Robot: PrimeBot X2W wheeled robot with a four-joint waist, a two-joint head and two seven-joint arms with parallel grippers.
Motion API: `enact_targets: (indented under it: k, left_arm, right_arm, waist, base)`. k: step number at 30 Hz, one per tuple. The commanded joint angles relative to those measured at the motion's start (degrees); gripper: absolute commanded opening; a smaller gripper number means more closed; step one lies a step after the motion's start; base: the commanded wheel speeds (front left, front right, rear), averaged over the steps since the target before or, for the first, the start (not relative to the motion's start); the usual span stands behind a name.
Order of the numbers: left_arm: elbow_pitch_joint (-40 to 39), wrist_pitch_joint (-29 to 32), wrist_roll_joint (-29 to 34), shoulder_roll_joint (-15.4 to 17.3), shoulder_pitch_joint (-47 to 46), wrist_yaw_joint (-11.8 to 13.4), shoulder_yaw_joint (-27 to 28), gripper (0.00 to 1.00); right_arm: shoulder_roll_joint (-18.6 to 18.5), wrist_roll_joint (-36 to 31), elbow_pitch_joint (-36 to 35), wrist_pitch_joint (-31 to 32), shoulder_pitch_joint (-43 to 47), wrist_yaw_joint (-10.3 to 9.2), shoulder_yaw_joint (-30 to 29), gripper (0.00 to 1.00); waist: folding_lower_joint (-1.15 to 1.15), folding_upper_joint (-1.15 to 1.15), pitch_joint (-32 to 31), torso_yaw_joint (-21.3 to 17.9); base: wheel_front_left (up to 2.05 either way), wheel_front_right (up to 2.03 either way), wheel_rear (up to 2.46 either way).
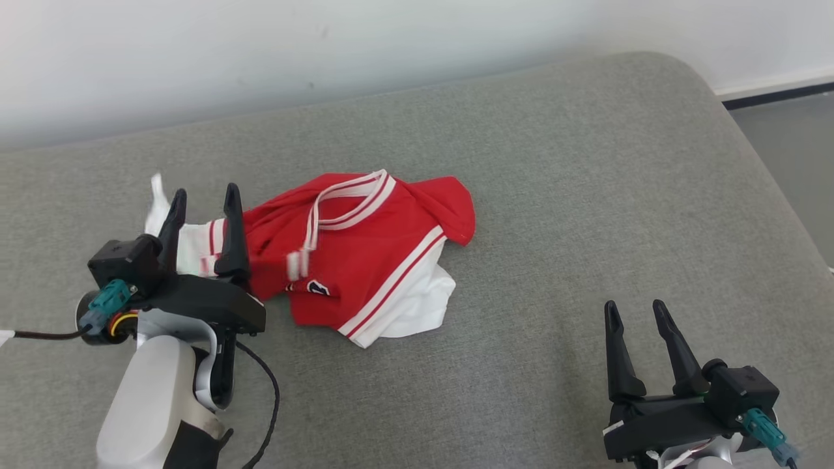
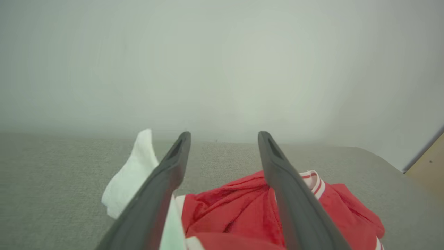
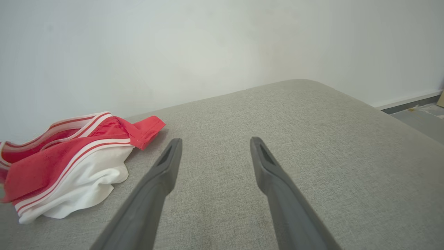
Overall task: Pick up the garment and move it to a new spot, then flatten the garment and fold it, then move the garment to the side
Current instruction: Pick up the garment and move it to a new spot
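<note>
the grey cushion (image 1: 586, 195) runs wide under a pale wall (image 1: 260, 52), with plenty of bare fabric to the right.

the garment (image 1: 365, 260), red with white stripes and a white underside, lies in a crumpled heap left of the cushion's middle. its collar (image 1: 352, 195) is bunched on top and a white flap (image 1: 156, 195) sticks out at the left end.

the left gripper (image 1: 205, 191) hangs over that left end. its jaws are spread wide with nothing pinched, and in the left wrist view the red cloth sits loose below and between the fingers. the right gripper (image 1: 634, 304) waits near the lower right, well apart from the garment, jaws fully apart and empty.

the heap looks set down but not yet spread, so flattening seems to be the step in hand. to do it well, each gripper should probably take a clear outer edge, not the bunched middle. the left suits the white flap and the right suits the striped hem on its own side. pinching a single layer and drawing the two apart low over the cushion should let the folds slide out rather than lift and tumble. a grab through several layers would likely drag the whole heap.
</note>
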Motion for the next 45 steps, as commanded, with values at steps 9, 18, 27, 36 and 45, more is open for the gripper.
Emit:
enact_targets:
  k: [9, 18, 27, 36, 45]
  left_arm:
    - [-10.27, -0.39, 5.07, -0.07, 7.29, 0.92, 1.78, 1.0]
    - [-17.6, -0.41, 8.53, -0.89, 16.38, 1.35, 3.98, 1.0]
    - [-26.07, -0.41, 11.85, -2.42, 27.02, 0.94, 6.06, 1.0]
    - [-29.27, -0.42, 14.19, -2.71, 32.56, -0.58, 8.61, 1.0]
    - [-27.79, -0.42, 19.17, -2.5, 35.18, -0.98, 10.18, 1.0]
  right_arm:
    - [-0.09, -0.9, -1.21, -0.03, 1.24, 0.2, -0.26, 1.0]
    - [-0.07, -1.57, -1.58, -0.03, 2.42, 0.2, -0.31, 1.0]
    - [-0.06, -2.02, -1.91, -0.03, 4.33, 0.2, -0.78, 1.0]
    - [-0.08, -2.88, -1.98, -0.03, 5.39, 0.2, -0.26, 1.0]
    - [-0.09, -3.51, -2.2, -0.03, 7.02, 0.2, -0.42, 1.0]
  waist:
    - [-0.01, 0.0, -2.19, 2.38]
    - [-0.01, 0.0, -3.72, 3.27]
    - [-0.01, 0.0, -5.37, 4.46]
    - [-0.01, 0.0, -6.81, 5.71]
    - [-0.01, 0.0, -7.76, 7.04]
  base:
    - [0.0, 0.0, 0.0]
    - [0.0, 0.0, 0.0]
    - [0.0, 0.0, 0.0]
    - [0.0, 0.0, 0.0]
    - [0.0, 0.0, 0.0]
